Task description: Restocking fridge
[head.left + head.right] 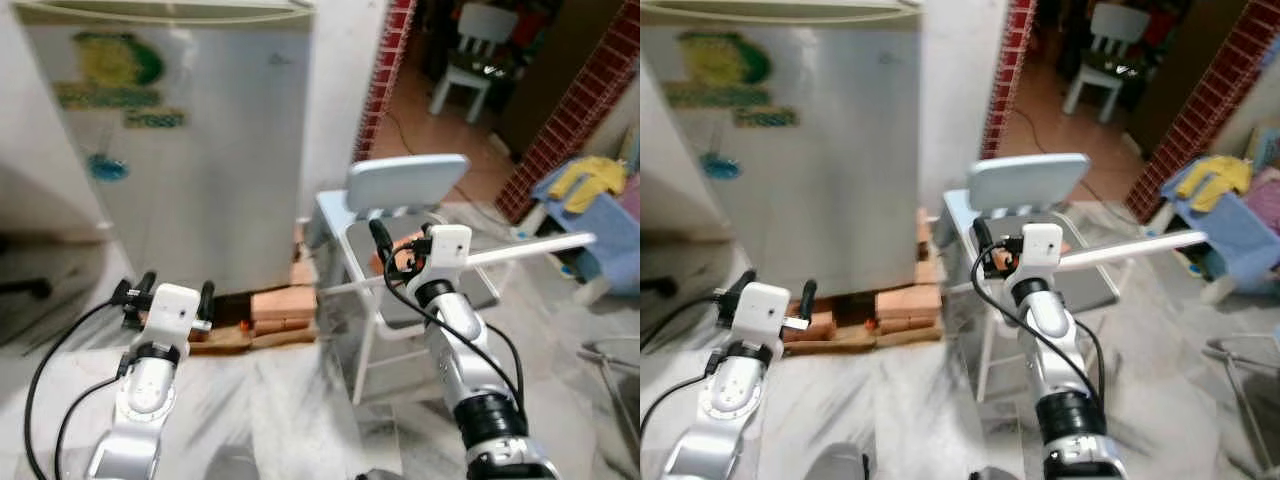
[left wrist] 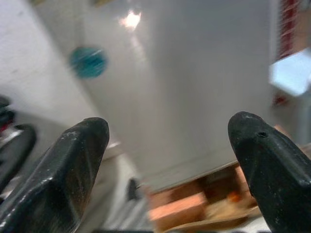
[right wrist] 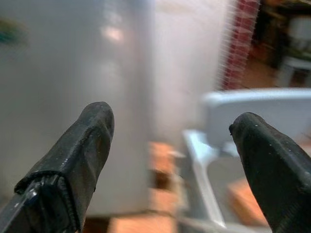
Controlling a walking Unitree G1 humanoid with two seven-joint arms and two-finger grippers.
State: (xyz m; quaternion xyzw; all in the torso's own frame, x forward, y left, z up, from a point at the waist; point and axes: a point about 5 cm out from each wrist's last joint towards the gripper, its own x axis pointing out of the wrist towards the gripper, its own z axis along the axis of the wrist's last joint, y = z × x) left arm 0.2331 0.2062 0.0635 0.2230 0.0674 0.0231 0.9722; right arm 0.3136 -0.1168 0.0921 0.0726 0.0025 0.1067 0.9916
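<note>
Closed silver fridge [image 1: 190, 140] ahead, door shut, green and blue stickers [image 1: 110, 70] on its front, standing on a low stack of bricks [image 1: 270, 315] and wood. White wall edge just beside the fridge on the right, then a red brick column [image 1: 385, 70] framing a doorway into a farther room with a white chair [image 1: 470, 55]. Pale blue plastic chair [image 1: 405, 185] close to the fridge's right lower corner, an orange item on its seat, too blurred to name. Open marble floor [image 1: 270, 400] between both arms and the fridge base. Heap of yellow and blue cloth [image 1: 590, 195] far right, well apart.

Left gripper [image 1: 165, 292] low before the fridge's bottom edge, fingers [image 2: 73, 160] spread wide, holding nothing. Right gripper [image 1: 400, 245] raised over the blue chair's seat, fingers [image 3: 82, 150] likewise wide apart and empty, pointed toward the gap between fridge and chair. Black cables trailing along both silver arms.
</note>
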